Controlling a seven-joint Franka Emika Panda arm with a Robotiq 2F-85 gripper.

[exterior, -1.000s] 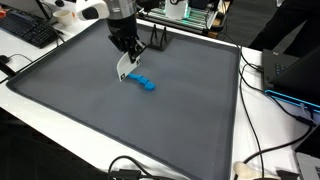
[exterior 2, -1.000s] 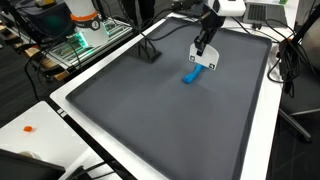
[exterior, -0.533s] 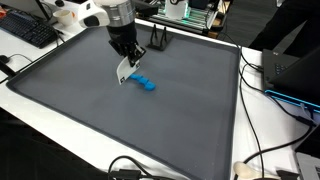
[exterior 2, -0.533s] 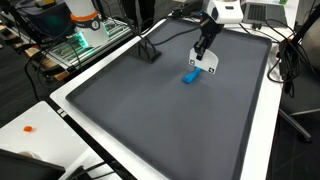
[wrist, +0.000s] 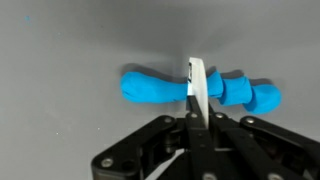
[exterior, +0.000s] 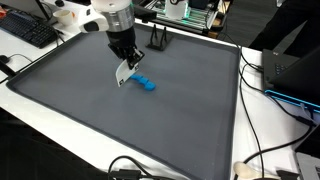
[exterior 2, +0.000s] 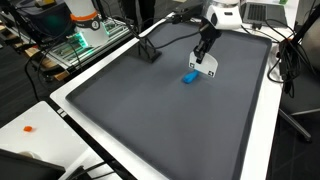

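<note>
1. Grey mat (exterior: pixel 150 130) (exterior 2: pixel 150 110). Large flat sheet with a dark grey border, spread beneath the gripper and reaching well out from it on all sides.

2. Robot arm (exterior: pixel 105 12) (exterior 2: pixel 222 10). White and black, standing directly above the gripper and pointing it down.

3. Keyboard (exterior: pixel 30 30). Black, off the mat, well apart from the gripper.

4. Black stand (exterior: pixel 158 42) (exterior 2: pixel 148 50). Thin legs, near the gripper, on the far strip of the mat.

5. Gripper (exterior: pixel 127 62) (exterior 2: pixel 201 58) (wrist: pixel 195 118). Black fingers clenched together on the top edge of the white piece, with no gap between them in the wrist view.

6. White piece (exterior: pixel 124 73) (exterior 2: pixel 205 68) (wrist: pixel 197 85). Thin and flat, clamped in the gripper and hanging straight below its fingertips, seen edge-on in the wrist view. Whether its lower edge meets the mat cannot be told.

7. Blue object (exterior: pixel 146 83) (exterior 2: pixel 190 76) (wrist: pixel 150 87). Small, elongated and knobbly at one end, lying loose on the mat just below the gripper and not held by it. In the wrist view it runs crosswise under the fingertips, with the white piece crossing its middle. Contact between the two cannot be told.

8. Orange bit (exterior 2: pixel 30 128). Tiny, off the mat, far from the gripper.
</note>
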